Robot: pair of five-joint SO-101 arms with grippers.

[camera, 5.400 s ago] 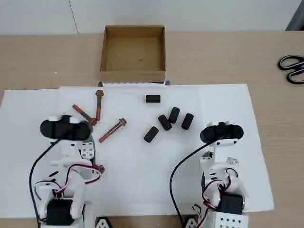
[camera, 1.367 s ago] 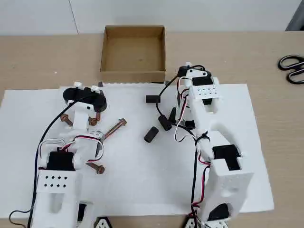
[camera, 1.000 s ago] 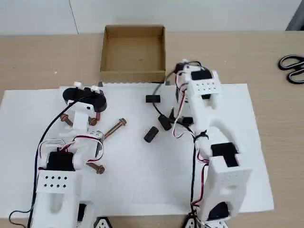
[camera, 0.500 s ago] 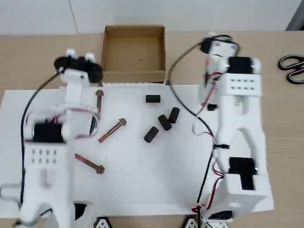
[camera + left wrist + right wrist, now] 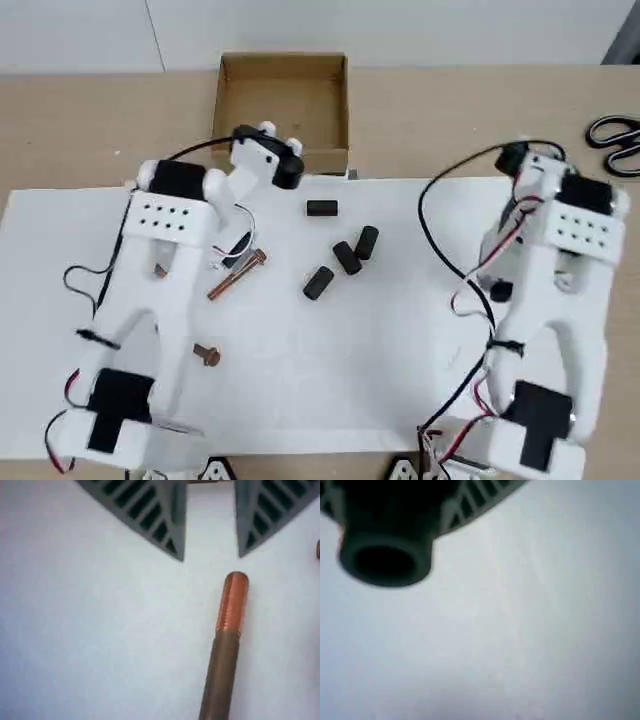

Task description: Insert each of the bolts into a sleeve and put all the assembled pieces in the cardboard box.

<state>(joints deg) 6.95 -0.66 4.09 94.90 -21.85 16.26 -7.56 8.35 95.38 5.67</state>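
Withdrawn rightward since the earlier frame, the right end effector (image 5: 395,505) is closed on a sleeve (image 5: 385,560), bore outward. The left end effector (image 5: 210,530) is held open, a bolt (image 5: 227,630) just short of its gap, threaded tip toward it, shank running away. The cardboard box (image 5: 285,105) is seen beyond, unfilled.

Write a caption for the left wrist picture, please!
Open left pincer above the white paper, with the threaded end of a copper-coloured bolt lying just off its tips.
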